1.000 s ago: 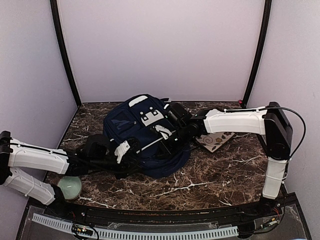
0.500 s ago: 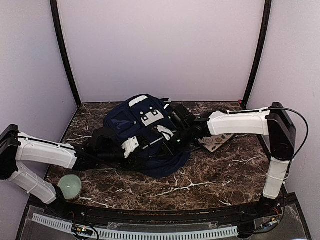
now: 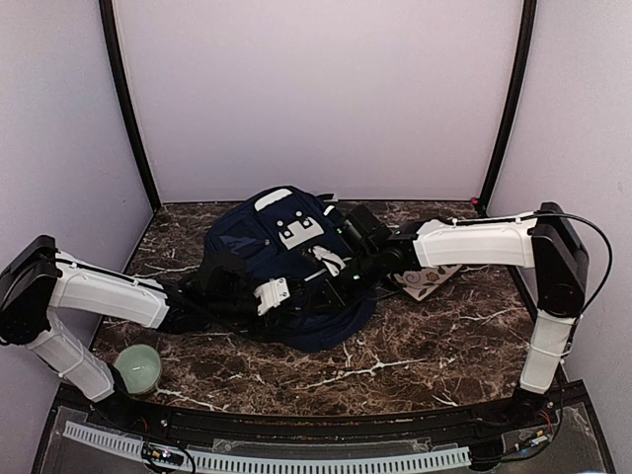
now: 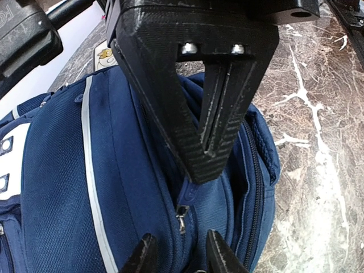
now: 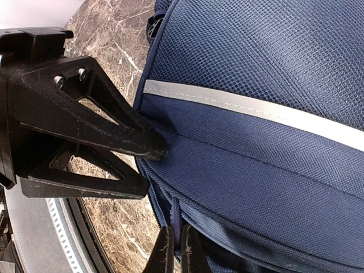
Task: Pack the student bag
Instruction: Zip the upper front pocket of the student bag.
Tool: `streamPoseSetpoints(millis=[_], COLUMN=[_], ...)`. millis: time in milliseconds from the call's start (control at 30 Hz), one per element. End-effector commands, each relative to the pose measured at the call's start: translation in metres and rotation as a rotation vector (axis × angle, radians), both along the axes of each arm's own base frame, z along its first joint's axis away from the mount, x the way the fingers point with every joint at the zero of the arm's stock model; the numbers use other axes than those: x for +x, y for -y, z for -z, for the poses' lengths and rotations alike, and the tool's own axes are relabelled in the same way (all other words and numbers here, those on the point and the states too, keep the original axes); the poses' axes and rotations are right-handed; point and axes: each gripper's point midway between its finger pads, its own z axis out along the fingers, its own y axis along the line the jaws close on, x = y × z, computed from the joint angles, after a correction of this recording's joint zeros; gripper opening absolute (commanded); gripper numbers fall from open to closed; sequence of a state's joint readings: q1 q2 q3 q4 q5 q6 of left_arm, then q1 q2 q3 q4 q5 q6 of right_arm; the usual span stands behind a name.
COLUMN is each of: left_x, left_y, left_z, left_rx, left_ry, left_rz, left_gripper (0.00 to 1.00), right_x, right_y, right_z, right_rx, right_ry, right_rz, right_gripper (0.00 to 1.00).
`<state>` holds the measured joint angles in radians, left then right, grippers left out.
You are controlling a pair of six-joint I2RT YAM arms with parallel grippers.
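Note:
The student bag [image 3: 281,252], navy with pale stripes, lies flat in the middle of the table. My right gripper [image 5: 175,250] is shut on the blue zipper pull tab [image 5: 176,219] at the bag's near edge. In the left wrist view it shows as a black wedge [image 4: 205,165] pinching that tab [image 4: 190,192]. My left gripper [image 4: 182,259] is open, its fingertips astride the zipper seam with the metal slider [image 4: 182,217] between them. Seen from above, both grippers meet at the bag's front, the left one [image 3: 301,288] and the right one [image 3: 338,279].
A green glass candle [image 3: 138,365] stands at the near left corner beside the left arm. A patterned card [image 3: 427,278] lies on the marble table [image 3: 425,346] under the right forearm. Walls close in the back and both sides.
My left arm has reached further right along the bag's front edge, and its jaws have narrowed. The right gripper has kept its hold and shifted slightly right.

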<state>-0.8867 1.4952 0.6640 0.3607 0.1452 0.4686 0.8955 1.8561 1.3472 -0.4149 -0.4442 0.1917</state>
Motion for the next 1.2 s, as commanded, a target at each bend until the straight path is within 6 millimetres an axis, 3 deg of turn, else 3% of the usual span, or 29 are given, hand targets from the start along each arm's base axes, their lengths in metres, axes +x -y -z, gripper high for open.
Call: streamPoseSetpoints(millis=[0,200,400,700,867,1000,1167], left_x=[0.006,0.011,0.016,0.012,0.005,-0.001,-0.007], left_y=[-0.001,-0.002,-0.006,-0.016,-0.022,-0.03,-0.039], left_z=[0.001,-0.001,-0.006,-0.009,-0.015,-0.016,-0.02], left_rx=[0.054,0.069,0.073,0.066,0.044,0.056,0.051], left_ry=[0.033,0.048,0.058,0.06,0.051,0.042,0.043], left_rz=[-0.008,-0.029,-0.064,-0.091,-0.092,-0.092,-0.101], left_gripper=[0.3,0.16,0.01,0.0,0.0,0.0,0.0], right_x=[0.016,0.018,0.03,0.038,0.067,0.098,0.13], right_y=[0.0,0.004,0.03,0.081,0.112,0.131,0.138], right_z=[-0.029,-0.023,-0.005,0.014,0.021,0.016,0.005], right_rx=[0.072,0.053,-0.009,-0.126,-0.159,-0.165,-0.151], right_ry=[0.076,0.083,0.087,0.14,0.142,0.181,0.26], right_rz=[0.028,0.029,0.047,0.073,0.155,0.214,0.234], right_gripper=[0.0,0.0,0.0,0.0,0.0,0.0,0.0])
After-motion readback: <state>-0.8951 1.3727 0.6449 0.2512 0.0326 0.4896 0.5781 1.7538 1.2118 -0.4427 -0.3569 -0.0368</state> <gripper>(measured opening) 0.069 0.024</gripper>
